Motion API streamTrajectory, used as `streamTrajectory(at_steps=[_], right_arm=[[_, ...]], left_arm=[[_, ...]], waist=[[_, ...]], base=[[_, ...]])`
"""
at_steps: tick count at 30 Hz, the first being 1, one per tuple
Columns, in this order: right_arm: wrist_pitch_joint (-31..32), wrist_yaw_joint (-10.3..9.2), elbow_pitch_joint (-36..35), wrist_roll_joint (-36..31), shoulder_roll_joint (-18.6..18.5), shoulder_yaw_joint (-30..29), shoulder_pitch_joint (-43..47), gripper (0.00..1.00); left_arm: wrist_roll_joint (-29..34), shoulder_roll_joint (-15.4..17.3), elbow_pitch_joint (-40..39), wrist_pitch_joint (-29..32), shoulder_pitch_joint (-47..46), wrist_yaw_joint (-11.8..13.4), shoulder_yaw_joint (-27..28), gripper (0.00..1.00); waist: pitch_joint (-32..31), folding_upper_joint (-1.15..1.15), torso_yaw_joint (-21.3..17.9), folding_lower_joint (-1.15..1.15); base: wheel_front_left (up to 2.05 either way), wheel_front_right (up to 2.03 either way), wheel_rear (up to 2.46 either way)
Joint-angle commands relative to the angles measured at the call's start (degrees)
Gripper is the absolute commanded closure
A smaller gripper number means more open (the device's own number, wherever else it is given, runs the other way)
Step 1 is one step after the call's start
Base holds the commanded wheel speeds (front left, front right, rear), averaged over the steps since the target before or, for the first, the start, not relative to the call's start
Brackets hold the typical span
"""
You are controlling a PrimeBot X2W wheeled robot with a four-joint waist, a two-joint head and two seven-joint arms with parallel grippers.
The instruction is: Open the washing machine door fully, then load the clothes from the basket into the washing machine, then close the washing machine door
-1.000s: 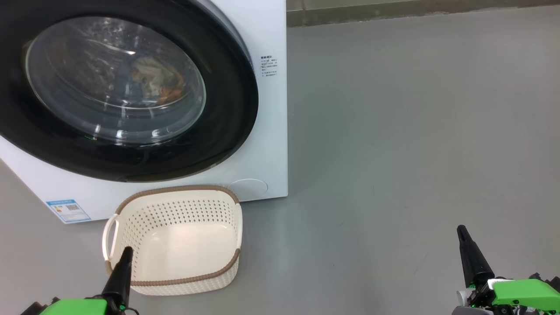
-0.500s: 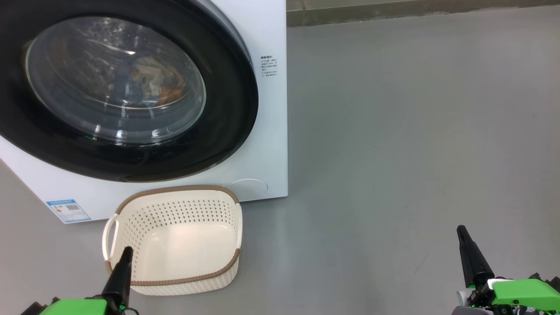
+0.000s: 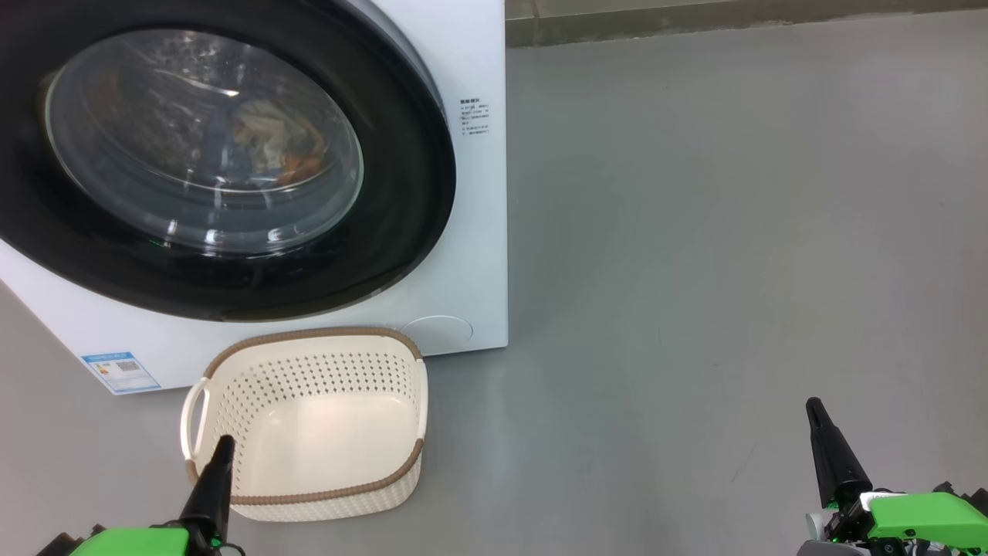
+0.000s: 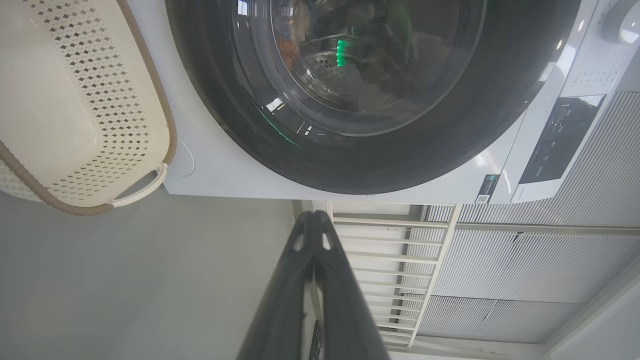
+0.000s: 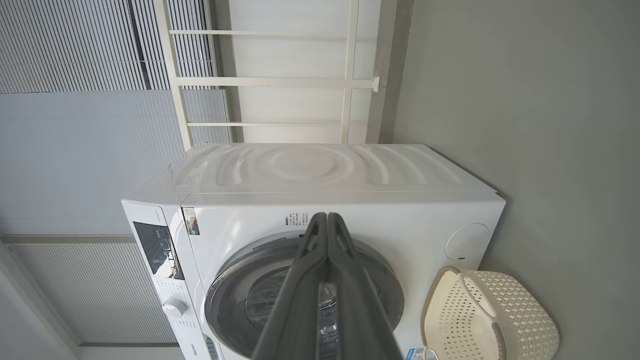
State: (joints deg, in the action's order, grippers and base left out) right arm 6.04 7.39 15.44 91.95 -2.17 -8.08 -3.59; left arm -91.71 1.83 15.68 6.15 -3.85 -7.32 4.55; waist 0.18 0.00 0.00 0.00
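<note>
washing machine door (image 3: 177,177) shut flush; basket (image 3: 324,374) empty, clothes (image 3: 270,147) behind glass. left gripper (image 3: 222,452), right gripper (image 3: 817,417) pressed together, empty. advice: check latch seating, arms clear.

white washing machine (image 3: 478,232), cream perforated basket (image 3: 309,371), brown rim

Left gripper (image 3: 225,442) and right gripper (image 3: 812,404) low and apart, fingers (image 4: 325,260) together, tips upward.
</note>
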Motion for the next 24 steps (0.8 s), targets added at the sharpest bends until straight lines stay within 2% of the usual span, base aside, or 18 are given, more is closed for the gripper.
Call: streamTrajectory(at_steps=[1, 24], right_arm=[[0.44, 0.10, -1.42, 0.23, -0.71, 1.57, -2.59, 1.00], [0.44, 0.10, -1.42, 0.23, -0.71, 1.57, -2.59, 1.00]], left_arm=[[-0.45, 1.05, -1.64, 0.34, -2.33, -0.17, 1.97, 1.00], [-0.46, 1.05, -1.65, 0.34, -2.33, -0.17, 1.97, 1.00]], waist=[[0.00, 0.00, 0.00, 0.00], [0.00, 0.00, 0.00, 0.00]], base=[[0.00, 0.00, 0.00], [0.00, 0.00, 0.00]])
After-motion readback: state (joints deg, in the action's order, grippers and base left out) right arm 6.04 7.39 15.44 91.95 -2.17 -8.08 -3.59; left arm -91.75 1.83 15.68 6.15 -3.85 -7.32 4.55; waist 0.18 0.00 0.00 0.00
